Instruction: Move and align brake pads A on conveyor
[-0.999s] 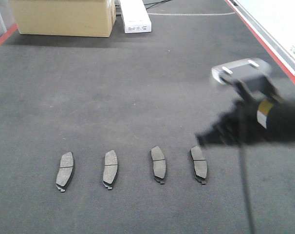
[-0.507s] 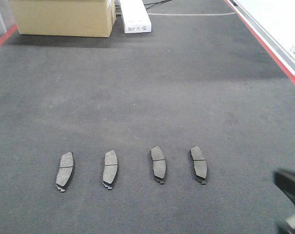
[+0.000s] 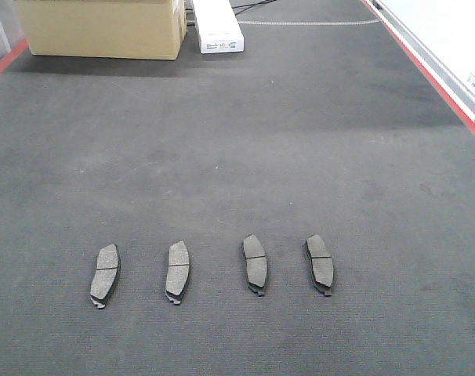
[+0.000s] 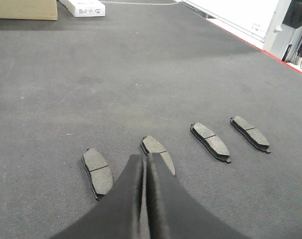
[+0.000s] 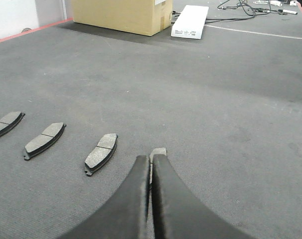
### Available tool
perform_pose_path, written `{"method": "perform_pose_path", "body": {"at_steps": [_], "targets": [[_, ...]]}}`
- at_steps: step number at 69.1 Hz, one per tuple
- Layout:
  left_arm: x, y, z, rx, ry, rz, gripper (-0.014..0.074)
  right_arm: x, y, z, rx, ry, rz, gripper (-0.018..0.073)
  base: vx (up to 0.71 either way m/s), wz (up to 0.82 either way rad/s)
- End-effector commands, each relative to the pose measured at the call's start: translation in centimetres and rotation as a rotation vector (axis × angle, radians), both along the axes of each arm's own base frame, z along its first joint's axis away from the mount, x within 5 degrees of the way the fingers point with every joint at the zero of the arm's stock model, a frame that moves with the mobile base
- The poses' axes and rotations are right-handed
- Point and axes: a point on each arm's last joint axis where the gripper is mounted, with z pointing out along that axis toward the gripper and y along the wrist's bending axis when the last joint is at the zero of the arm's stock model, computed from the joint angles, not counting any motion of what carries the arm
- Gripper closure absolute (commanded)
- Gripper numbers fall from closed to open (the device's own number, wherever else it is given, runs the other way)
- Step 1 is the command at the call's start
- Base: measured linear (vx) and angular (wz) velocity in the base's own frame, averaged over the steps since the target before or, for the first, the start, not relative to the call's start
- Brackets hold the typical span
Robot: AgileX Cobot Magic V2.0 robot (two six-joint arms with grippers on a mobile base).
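Grey-brown brake pads (image 3: 212, 268) just ahead of both closed tools (image 4: 145, 160).

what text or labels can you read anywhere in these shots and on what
No text reads clearly.
White box: dark print on its end label, too small and blurred to read.
Cardboard box: no legible marking.
Small tag on the white wall at right: blurred, unreadable.
Brake pads: no visible lettering.
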Motion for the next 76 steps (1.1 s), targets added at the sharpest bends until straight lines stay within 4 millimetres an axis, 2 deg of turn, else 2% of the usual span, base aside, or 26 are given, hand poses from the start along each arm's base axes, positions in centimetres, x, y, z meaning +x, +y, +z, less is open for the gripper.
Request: {"method": "perform_pose_path", "body": {"at_steps": [1,52,76], "targets": [[0.08,-0.19,1.35,-0.032,-0.076,-0.018,0.0603,0.04,0.04,1.51,0.02,-0.094,0.004,0.0563,0.0,0.0],[0.0,-0.19,1.36,-0.036,-0.077,-0.021,0.0603,0.04,0.04,1.51,0.019,-0.094,0.004,0.0563,0.0,0.0],[-0.4,-0.95,1.41,0.008,-0.105,-0.13,0.0603,0.04,0.04,1.51,0.019,-0.094,0.004,0.0563,0.0,0.0]]}}
